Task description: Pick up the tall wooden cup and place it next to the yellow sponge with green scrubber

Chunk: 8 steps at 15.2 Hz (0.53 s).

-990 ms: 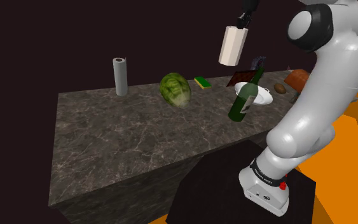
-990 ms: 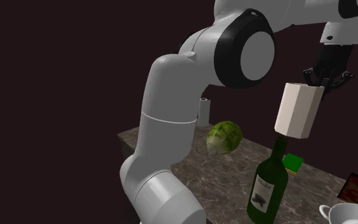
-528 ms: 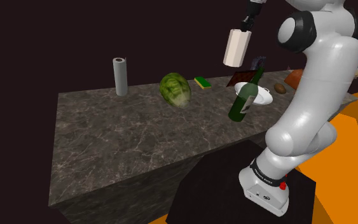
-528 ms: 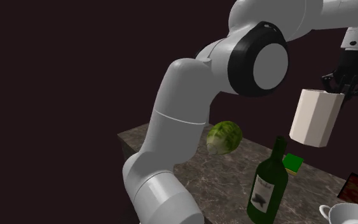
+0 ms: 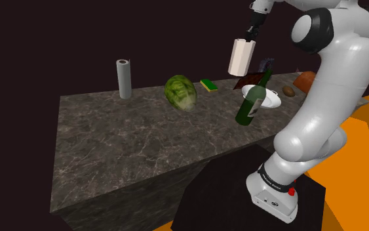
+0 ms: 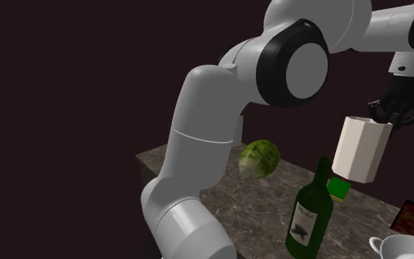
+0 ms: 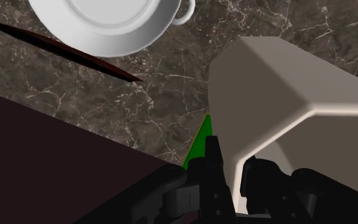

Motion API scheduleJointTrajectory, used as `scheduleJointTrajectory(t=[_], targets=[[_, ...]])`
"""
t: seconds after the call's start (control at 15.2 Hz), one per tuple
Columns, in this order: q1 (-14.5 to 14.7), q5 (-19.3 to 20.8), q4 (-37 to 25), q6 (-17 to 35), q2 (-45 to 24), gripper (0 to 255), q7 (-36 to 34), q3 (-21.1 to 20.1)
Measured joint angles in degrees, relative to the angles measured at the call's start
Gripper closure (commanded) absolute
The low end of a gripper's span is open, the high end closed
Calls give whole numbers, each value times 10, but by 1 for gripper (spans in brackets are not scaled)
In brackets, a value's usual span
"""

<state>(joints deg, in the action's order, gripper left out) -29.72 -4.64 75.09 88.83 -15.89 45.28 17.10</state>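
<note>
my gripper (image 5: 250, 37) pinches the rim of the tall cup (image 5: 240, 56) – one finger inside the wall, one outside – and holds it, pale, faceted and tilted, in the air above the far part of the counter (image 5: 124, 147). in the shoulder view the cup hangs between the yellow sponge with its green top (image 5: 209, 84) and the green wine bottle (image 5: 252, 100), higher than both. the bottle stands upright just in front of a white bowl with small handles (image 5: 272, 101), which sits beside a dark red-brown board (image 5: 248, 80). a green head of lettuce (image 5: 180, 92) lies to the sponge's left in that view, and a grey paper-towel roll (image 5: 124, 79) stands further left, well apart. a small brown lump (image 5: 288, 91) and a reddish object (image 5: 305, 81) lie beyond the bowl. the counter is dark veined stone – behind it the wall is near black, and an orange floor (image 5: 360, 190) shows past my black stand (image 5: 235, 197).
</note>
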Motion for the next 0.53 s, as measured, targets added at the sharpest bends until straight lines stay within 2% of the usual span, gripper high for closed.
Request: scheduleJointTrajectory(t=[0.53], targets=[[6,4,79,66,14,255,-1,-1]])
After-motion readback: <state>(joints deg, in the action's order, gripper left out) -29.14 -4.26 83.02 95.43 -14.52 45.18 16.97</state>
